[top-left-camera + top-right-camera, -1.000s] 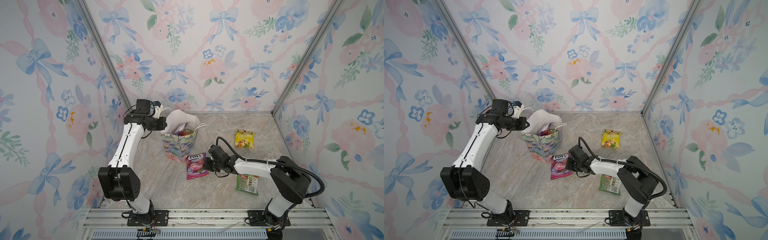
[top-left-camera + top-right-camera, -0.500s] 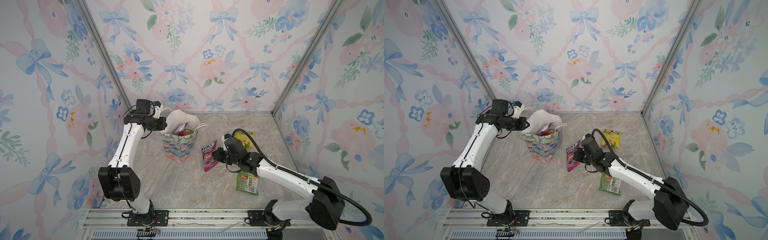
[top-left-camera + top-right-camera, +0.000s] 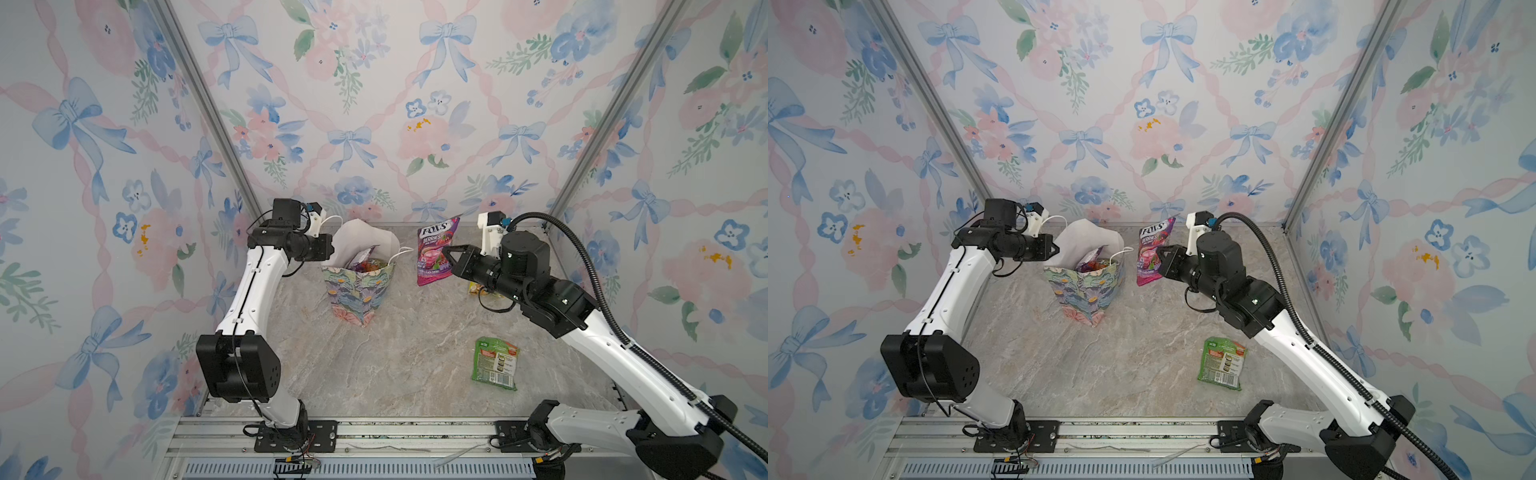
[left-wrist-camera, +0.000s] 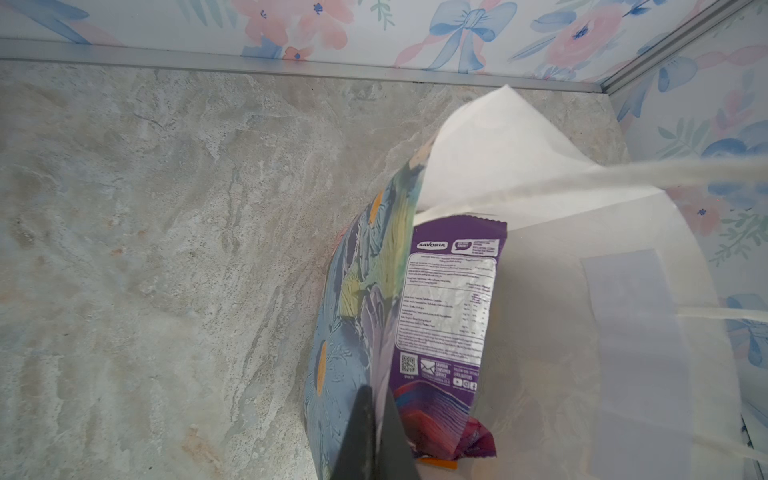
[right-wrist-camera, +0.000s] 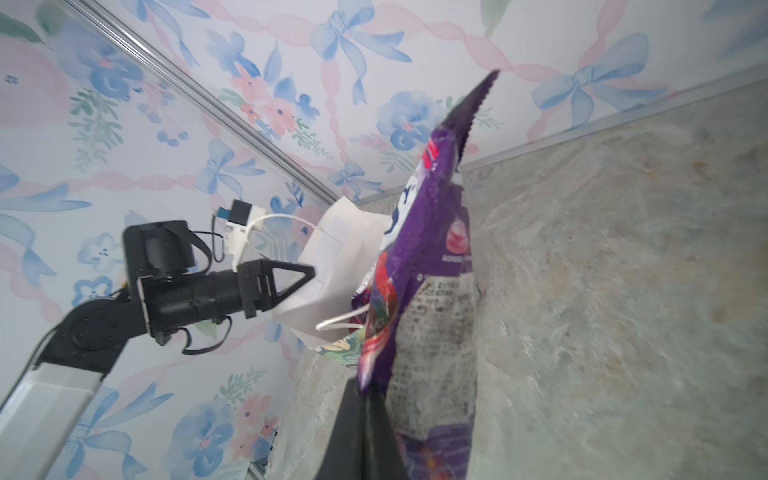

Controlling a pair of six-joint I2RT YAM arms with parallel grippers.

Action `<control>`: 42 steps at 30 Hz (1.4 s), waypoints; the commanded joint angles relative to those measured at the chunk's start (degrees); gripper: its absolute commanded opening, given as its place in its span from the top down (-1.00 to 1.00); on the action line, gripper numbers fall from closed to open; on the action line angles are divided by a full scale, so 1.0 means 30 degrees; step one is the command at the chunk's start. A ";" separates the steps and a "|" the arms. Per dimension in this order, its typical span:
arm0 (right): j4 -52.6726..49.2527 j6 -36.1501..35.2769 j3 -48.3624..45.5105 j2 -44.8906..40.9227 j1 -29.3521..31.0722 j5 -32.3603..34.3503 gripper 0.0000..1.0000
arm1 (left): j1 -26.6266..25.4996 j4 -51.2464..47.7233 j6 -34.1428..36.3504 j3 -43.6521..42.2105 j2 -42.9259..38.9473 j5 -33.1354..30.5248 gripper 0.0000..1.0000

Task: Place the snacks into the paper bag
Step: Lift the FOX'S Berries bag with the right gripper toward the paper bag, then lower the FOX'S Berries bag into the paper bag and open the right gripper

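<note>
On the marbled table (image 3: 415, 332), a green packet (image 3: 495, 364) lies flat near the front right, well apart from the paper bag (image 3: 359, 291). A yellow packet (image 3: 473, 288) shows only as a sliver, because the right arm (image 3: 552, 299) covers most of it.

The bag stands upright toward the back. Its flowered outside faces front, the white inside shows, and a white cord handle (image 3: 400, 252) arches over the near rim. The left gripper (image 3: 329, 252) is pressed together on the bag's left rim, pinching the paper.

In the left wrist view, a purple SAVORIA packet (image 4: 451, 307) stands inside against the bag's wall. An orange scrap beneath it is probably another packet.

The right gripper (image 3: 448, 257) pinches a purple FOX'S packet (image 3: 435, 253) by its right-hand edge. This packet hangs upright in the air just right of the bag without touching it, its glossy berry-printed face toward the top views.
</note>
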 commanded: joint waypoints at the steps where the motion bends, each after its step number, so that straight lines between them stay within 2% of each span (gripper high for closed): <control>1: 0.0634 -0.1284 0.2104 0.0683 0.0715 0.0266 1.00 | 0.0114 -0.0480 0.0119 -0.0383 -0.0172 -0.0082 1.00; 8: 0.1112 -0.2376 0.5643 0.3282 0.1724 -0.0310 1.00 | 0.0118 -0.0497 0.0072 -0.0327 -0.0215 0.0059 1.00; 18: 0.1642 -0.2437 1.0053 0.8240 0.1942 -0.1334 1.00 | 0.0120 -0.0496 0.0074 -0.0359 -0.0239 0.0197 1.00; 26: 0.0677 -0.2679 1.3098 1.2092 0.1947 -0.1281 1.00 | 0.0120 -0.0471 0.0119 -0.0386 -0.0293 0.0184 1.00; 31: 0.0633 -0.2295 1.3014 1.2956 0.2049 -0.1406 1.00 | 0.0193 -0.0474 0.0148 -0.0398 -0.0346 0.0154 1.00; 36: 0.1679 -0.2043 1.0999 1.2442 0.2694 -0.0393 1.00 | 0.0235 -0.0472 0.0115 -0.0382 -0.0293 0.0220 1.00; 42: 0.3640 -0.0574 0.8508 1.1860 0.2826 -0.0117 1.00 | 0.0253 -0.0472 0.0104 -0.0367 -0.0296 0.0242 1.00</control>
